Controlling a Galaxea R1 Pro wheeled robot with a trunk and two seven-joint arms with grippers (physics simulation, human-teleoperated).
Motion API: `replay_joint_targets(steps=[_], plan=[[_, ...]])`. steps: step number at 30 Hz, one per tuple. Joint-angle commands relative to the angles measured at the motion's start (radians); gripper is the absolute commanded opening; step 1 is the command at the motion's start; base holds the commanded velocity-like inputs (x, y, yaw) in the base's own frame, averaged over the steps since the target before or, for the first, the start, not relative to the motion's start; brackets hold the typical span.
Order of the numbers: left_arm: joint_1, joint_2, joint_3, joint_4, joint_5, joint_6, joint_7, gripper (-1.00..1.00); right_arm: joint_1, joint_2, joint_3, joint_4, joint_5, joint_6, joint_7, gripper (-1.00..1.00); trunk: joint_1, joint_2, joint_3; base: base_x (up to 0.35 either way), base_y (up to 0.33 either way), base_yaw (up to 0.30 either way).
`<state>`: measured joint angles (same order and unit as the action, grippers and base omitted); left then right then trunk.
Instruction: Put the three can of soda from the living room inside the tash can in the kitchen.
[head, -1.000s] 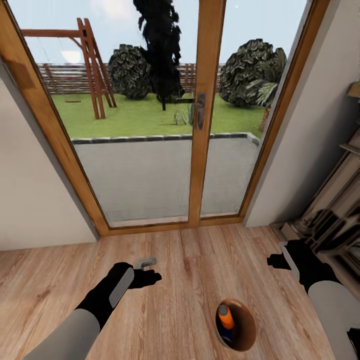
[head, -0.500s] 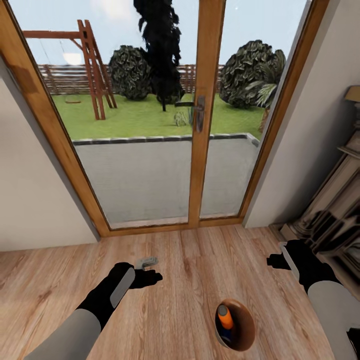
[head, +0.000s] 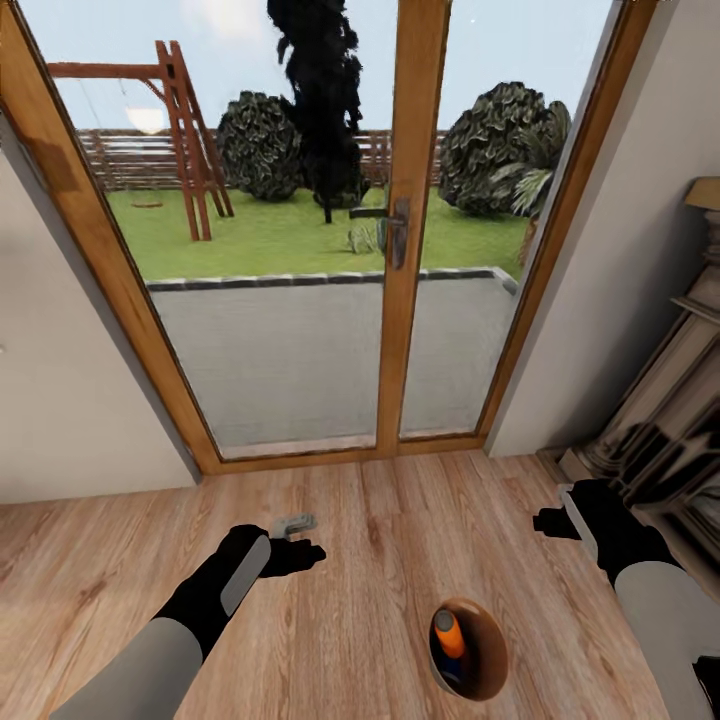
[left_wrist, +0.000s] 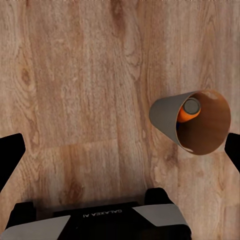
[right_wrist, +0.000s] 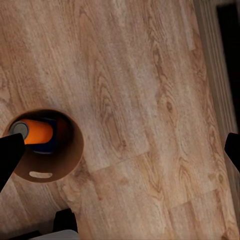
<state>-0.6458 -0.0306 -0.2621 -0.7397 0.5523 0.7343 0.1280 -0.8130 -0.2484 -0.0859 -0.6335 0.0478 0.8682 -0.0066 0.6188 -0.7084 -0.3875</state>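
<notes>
1. On the plank floor (head: 370, 560) before the glass doors (head: 300, 250), the bin (head: 490, 655) stands near the robot, between the two arms and nearer the right one.
2. The head view takes in the lawn, the swing frame (head: 185, 130) and the bushes outside, plus a dark carved surround (head: 670, 430) at the right wall; the wrist views show mainly floor and bin.
3. The head view shows an orange can (head: 452, 633) leaning inside the bin. The left wrist view adds its grey top (left_wrist: 191, 105) and the bin's grey outer wall (left_wrist: 165, 117).
4. The right wrist view shows a dark blue can (right_wrist: 49, 145) under the orange can (right_wrist: 37, 132), and the oval handle hole (right_wrist: 40, 175) in the coppery wall. I cannot tell whether a third can is inside.
5. The left gripper (head: 300, 540) hangs over bare floor, far and left of the bin; its fingertips sit at opposite edges of the wrist view, spread wide, holding nothing.
6. The right gripper (head: 550, 520) hangs far and right of the bin, also spread wide and empty.
7. Neither gripper touches the bin.
</notes>
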Motion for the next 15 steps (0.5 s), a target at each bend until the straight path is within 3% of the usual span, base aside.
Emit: replay_joint_targets(steps=[1,15], plan=[[0.000,0.000,0.000,0.000,0.000,-0.001,0.000,1.00,0.000,0.000,0.000,0.000,0.000,0.000,0.000,1.00,-0.004,0.007,0.003,0.000,0.000,0.000],[0.000,-0.005,0.000,0.000,0.000,-0.003,0.000,1.00,0.000,0.001,0.000,0.000,0.001,0.000,-0.002,1.00,-0.058,0.105,0.057,0.000,0.000,0.000]])
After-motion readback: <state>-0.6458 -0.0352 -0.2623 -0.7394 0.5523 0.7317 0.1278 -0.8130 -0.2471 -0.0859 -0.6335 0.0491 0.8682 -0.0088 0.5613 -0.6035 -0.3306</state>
